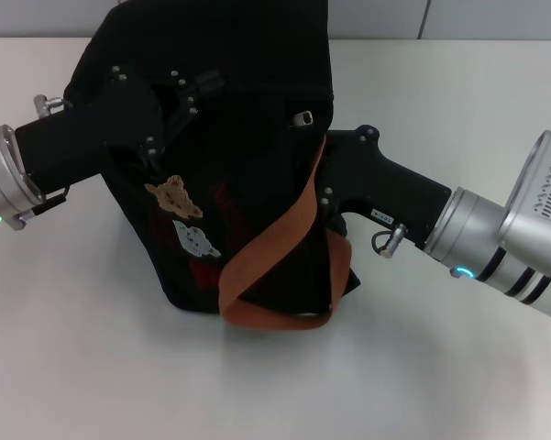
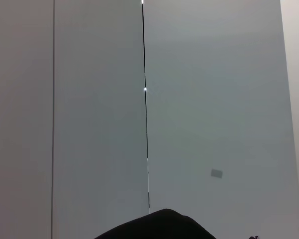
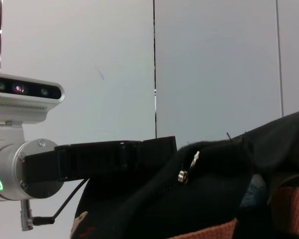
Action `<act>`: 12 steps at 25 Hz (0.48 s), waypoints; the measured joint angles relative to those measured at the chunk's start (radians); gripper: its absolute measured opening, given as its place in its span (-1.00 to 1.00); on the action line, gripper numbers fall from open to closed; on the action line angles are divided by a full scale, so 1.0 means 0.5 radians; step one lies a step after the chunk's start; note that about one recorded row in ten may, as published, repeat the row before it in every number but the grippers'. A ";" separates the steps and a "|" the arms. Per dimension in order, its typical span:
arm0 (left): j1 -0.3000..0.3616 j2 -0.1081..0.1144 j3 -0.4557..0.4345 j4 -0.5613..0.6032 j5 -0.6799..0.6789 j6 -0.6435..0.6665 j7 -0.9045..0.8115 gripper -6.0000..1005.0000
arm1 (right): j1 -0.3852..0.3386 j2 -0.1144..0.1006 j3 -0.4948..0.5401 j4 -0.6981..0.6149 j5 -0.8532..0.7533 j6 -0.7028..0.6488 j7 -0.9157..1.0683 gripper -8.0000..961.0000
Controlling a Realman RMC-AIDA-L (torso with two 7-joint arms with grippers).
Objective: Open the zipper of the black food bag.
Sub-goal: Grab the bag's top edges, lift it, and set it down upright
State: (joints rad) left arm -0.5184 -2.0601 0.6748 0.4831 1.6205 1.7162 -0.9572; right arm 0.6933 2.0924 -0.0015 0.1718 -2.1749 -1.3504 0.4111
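Nearest us, an orange strap (image 1: 273, 266) loops down the front of the black food bag (image 1: 247, 174), which stands on the white bench (image 1: 92, 367) between our two arms. A tan bear patch (image 1: 174, 194) and a white cloud patch (image 1: 194, 238) sit on the bag's face, just below our left hand (image 1: 185, 92). That left hand reaches in from the side and lies against the bag's upper left part; black on black, its fingers are nearly closed, gripping the bag. Our right hand (image 1: 335, 170) comes in from the opposite side and presses against the bag's right wall, its fingers hidden in the fabric, so we cannot tell its state. Just beyond the right hand, near the top edge, the zipper (image 3: 188, 167) shows its small silvery pull tab (image 1: 303, 117), apart from both hands. Farther off stands a pale grey wall (image 3: 214, 64).
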 joint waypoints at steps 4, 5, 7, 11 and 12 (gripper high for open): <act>0.008 0.000 -0.007 0.000 -0.007 0.007 0.000 -0.82 | 0.000 0.000 0.000 0.000 0.000 -0.002 -0.001 -0.99; 0.008 0.000 -0.007 0.000 -0.007 0.007 0.000 -0.82 | 0.000 0.000 0.000 0.000 0.000 -0.002 -0.001 -0.99; 0.011 0.000 -0.010 0.000 -0.009 0.007 0.000 -0.81 | 0.000 0.000 0.000 0.000 0.000 -0.002 -0.001 -0.98; 0.026 0.001 -0.022 0.000 -0.019 0.002 0.000 -0.81 | 0.000 0.000 0.000 0.000 -0.002 0.011 -0.002 -0.96; 0.031 0.001 -0.033 0.000 -0.021 0.002 0.000 -0.80 | -0.001 0.000 0.000 0.000 -0.004 0.014 -0.002 -0.96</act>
State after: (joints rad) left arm -0.5030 -2.0595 0.6584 0.4831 1.6100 1.7174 -0.9572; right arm 0.6928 2.0924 -0.0015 0.1718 -2.1767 -1.3432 0.4102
